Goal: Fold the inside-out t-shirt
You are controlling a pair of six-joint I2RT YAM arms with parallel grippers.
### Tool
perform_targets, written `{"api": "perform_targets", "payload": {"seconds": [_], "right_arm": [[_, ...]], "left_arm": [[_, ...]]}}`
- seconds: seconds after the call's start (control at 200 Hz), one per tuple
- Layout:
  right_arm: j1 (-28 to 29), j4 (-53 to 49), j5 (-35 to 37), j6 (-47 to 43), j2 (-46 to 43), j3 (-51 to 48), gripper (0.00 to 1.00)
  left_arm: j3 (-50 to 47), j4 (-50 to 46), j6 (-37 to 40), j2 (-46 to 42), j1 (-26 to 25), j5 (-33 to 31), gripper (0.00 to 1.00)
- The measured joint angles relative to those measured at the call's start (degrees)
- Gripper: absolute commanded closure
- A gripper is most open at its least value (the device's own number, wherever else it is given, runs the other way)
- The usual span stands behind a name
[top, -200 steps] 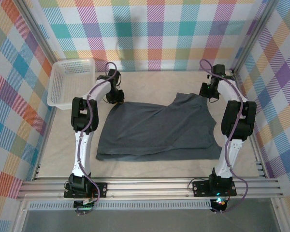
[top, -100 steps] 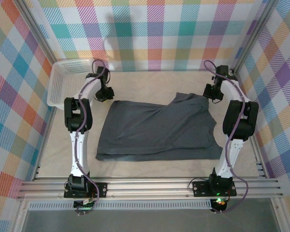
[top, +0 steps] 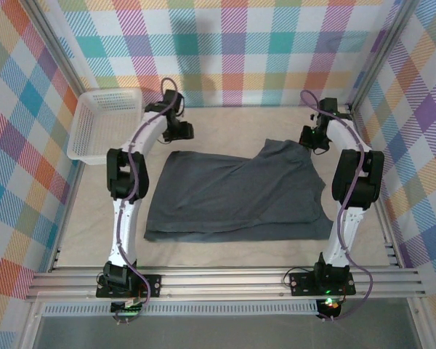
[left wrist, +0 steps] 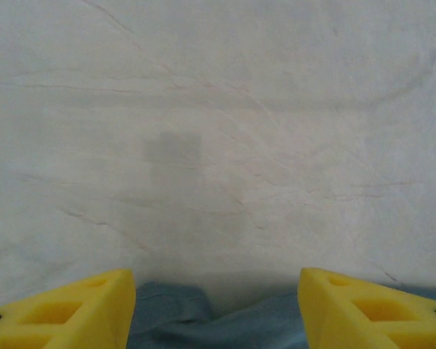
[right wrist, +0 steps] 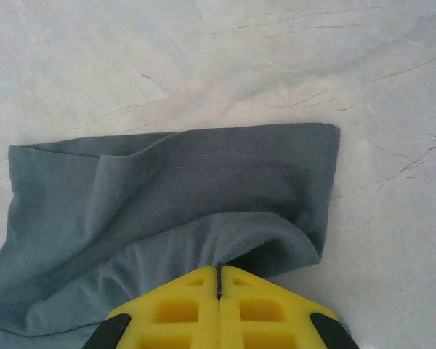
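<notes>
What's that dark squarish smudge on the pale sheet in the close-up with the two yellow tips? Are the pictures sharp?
Left wrist: the smudge looks like a soft shadow on the table cover; the yellow tips of the left pincer are slightly blurred. Right wrist: crisp, the t-shirt shows its stitching clearly. Top external: even light, faint shadows on the checked back wall.

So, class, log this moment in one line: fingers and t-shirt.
t-shirt: lying mostly flat | left fingers: open, empty, at its far-left edge | right fingers: shut on its far-right corner
</notes>
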Motion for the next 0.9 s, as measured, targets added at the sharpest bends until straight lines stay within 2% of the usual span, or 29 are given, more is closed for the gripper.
{"api": "perform_targets", "payload": {"seconds": [0.12, 0.245, 0.425, 0.615, 0.69, 0.805, 0.9], "right_arm": [[0.07, -0.07, -0.02, 0.0, 0.0, 0.04, 1.0], [0.07, -0.09, -0.02, 0.0, 0.0, 0.07, 1.0], [0.07, -0.17, -0.02, 0.0, 0.0, 0.11, 1.0], [0.07, -0.24, 0.02, 0.0, 0.0, 0.11, 1.0], [0.07, -0.24, 0.0, 0.0, 0.0, 0.11, 1.0], [0.07, -0.24, 0.0, 0.0, 0.0, 0.13, 1.0], [0.07, -0.26, 0.0, 0.02, 0.0, 0.13, 1.0]], "left_arm": [[0.09, -2.6, 3.04, 3.37, -1.27, -2.93, 0.47], [0.09, -4.79, 4.09, 5.4, -0.79, -7.04, 0.71], [1.9, -5.22, 1.44, 5.4, 0.74, -10.25, 0.8], [5.38, -6.23, -1.49, 5.42, 4.92, -10.8, 0.88], [5.79, -6.19, -1.81, 5.4, 6.14, -8.9, 0.85], [3.26, -3.34, -1.4, 4.63, 7.06, -1.46, 0.57], [1.22, -2.14, -0.09, 4.0, 5.73, 3.23, 0.51]]}}
